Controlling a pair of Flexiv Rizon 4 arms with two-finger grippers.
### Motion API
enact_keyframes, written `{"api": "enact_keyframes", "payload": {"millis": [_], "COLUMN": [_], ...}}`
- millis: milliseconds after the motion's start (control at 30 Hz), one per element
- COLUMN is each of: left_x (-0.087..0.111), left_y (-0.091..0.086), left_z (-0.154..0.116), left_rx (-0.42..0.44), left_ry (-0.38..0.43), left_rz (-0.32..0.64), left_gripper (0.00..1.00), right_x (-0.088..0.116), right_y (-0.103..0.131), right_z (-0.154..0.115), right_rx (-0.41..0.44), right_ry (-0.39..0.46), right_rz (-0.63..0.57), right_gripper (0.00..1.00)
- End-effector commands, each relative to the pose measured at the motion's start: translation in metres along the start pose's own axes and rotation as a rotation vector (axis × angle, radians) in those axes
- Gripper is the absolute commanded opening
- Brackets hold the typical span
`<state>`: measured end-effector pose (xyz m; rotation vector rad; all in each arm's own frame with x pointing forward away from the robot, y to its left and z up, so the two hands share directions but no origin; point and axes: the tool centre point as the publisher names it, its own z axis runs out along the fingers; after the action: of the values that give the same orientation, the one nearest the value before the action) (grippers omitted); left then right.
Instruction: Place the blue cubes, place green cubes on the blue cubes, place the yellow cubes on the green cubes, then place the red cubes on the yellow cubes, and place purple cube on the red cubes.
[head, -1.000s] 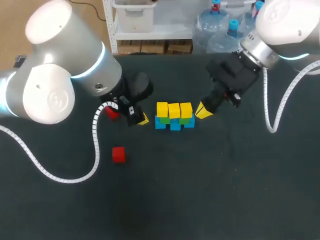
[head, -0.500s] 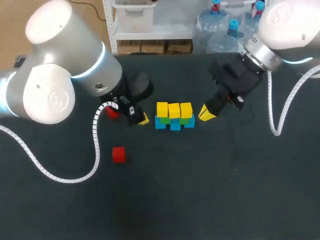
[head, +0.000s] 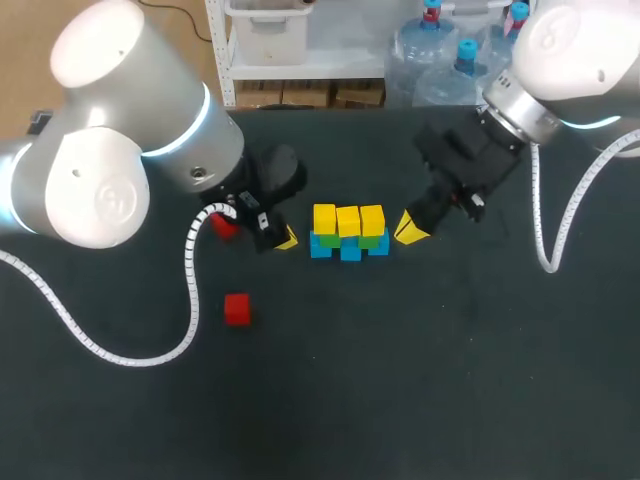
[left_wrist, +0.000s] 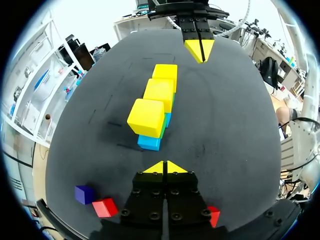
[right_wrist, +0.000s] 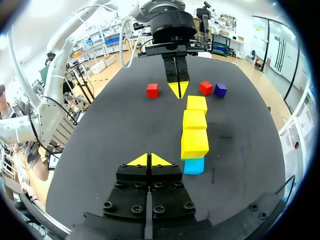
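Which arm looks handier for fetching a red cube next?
Probably left. Both red cubes lie beside the left gripper; the right gripper sits across the stack, both shut and empty.

A robotics laboratory is being indicated. It is being shown by the left arm (head: 100, 150) and right arm (head: 570, 50), trailing coiled white cables (head: 193, 300), being stationed over a black desk (head: 400, 380) carrying coloured cubes (head: 347, 222).
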<state>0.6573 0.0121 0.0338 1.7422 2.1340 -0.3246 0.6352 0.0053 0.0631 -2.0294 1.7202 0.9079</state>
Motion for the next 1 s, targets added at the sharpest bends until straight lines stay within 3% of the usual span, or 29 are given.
{"api": "enact_keyframes", "payload": {"millis": [33, 1000], "left_x": [0.0010, 0.0029], "left_y": [0.0000, 0.0000], "left_z": [-0.0005, -0.0013], "left_rx": [0.001, -0.001], "left_ry": [-0.002, -0.004], "left_rz": [0.001, 0.000], "left_gripper": [0.00, 0.00], "right_x": [-0.0003, -0.0065], "right_y": [-0.0022, -0.0023], "right_z": [0.0008, 0.0026], "right_rx": [-0.005, -0.013], "right_ry": [-0.002, 0.000], "right_rz": [-0.002, -0.019], "right_gripper": [0.00, 0.00]}}
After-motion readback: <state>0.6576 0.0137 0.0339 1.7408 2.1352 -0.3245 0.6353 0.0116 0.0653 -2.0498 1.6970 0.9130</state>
